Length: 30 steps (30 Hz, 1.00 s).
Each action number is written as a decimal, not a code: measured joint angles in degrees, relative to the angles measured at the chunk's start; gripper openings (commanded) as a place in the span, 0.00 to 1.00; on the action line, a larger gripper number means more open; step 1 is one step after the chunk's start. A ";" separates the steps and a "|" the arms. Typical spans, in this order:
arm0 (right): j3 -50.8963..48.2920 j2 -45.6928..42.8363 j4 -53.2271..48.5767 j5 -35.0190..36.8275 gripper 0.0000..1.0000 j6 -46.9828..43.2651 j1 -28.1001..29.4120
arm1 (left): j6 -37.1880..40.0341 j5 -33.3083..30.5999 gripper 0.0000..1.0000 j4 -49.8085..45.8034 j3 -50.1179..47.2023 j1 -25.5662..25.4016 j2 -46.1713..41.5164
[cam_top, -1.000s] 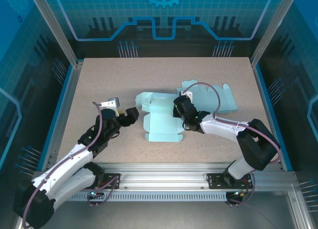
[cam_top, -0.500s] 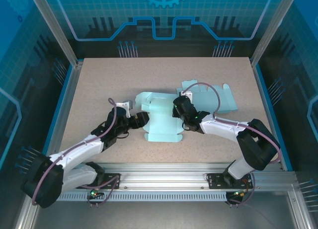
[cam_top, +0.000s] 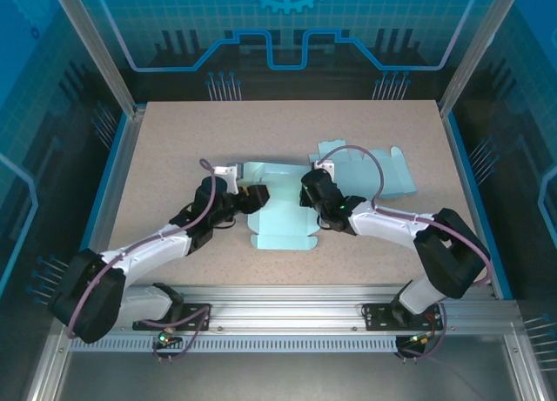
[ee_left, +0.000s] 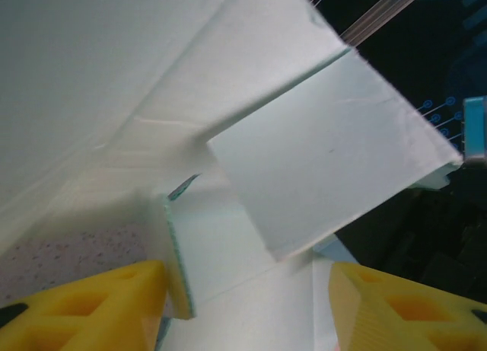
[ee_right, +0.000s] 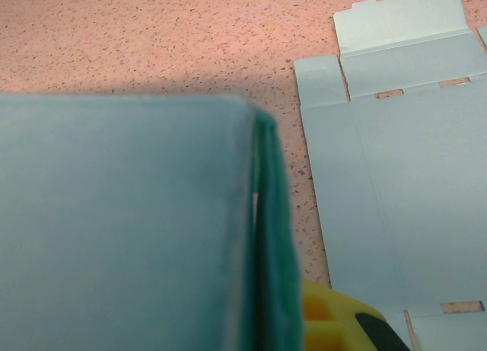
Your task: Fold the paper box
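Two robot arms reach in from the near edge of the table (cam_top: 174, 140). Two pale blue paper pieces lie on it. One is the paper box (cam_top: 280, 220), in the middle of the table between the two arms. The other is a flat sheet (cam_top: 383, 173), farther back and to the right, lying apart from the box.

The paper box is partly folded. Its long side runs from far to near, and its far end leans a little to the left. Its flat bottom part lies on the table. The flat sheet lies the other way, with its long side running left to right.

One left gripper (cam_top: 252, 199) is at the left side of the box. Its two yellow fingers (ee_left: 91, 305) are spread apart. A small flap (ee_left: 179, 267) of the box stands up between them, just beside one finger. A bigger panel of the box tilts above it.

One right gripper (cam_top: 311, 195) is at the right side of the box. Its jaws are pressed together and pinch a raised side wall (ee_right: 122, 229) of the box. The wall looks like two layers at its edge. One yellow finger (ee_right: 335, 320) peeks out beside that edge. Past it, the flat sheet lies on the speckled table top.
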 measured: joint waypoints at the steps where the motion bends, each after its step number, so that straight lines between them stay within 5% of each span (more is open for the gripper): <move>1: 0.00 0.11 0.02 0.00 0.00 0.02 0.02 | 0.04 0.22 0.56 0.66 0.13 -0.09 0.59; 13: 0.00 1.27 -0.24 0.04 0.00 0.39 0.39 | 1.51 3.67 0.50 3.52 1.16 -0.55 4.83; 19: 0.00 1.27 -0.28 0.02 0.00 0.39 0.68 | 5.81 8.68 0.62 -5.38 2.08 -0.55 -8.39; 23: 0.09 1.27 -0.46 -0.13 0.00 0.39 0.72 | 8.85 9.99 0.60 -11.69 3.98 -0.66 -19.28; 26: 1.03 1.27 -1.18 -0.33 0.00 0.37 0.72 | 11.72 6.10 0.52 -16.17 5.55 -0.72 -25.77; 30: 1.75 0.81 -1.77 -0.98 0.00 0.37 0.72 | 13.35 -6.86 0.51 -20.52 6.95 0.20 -27.52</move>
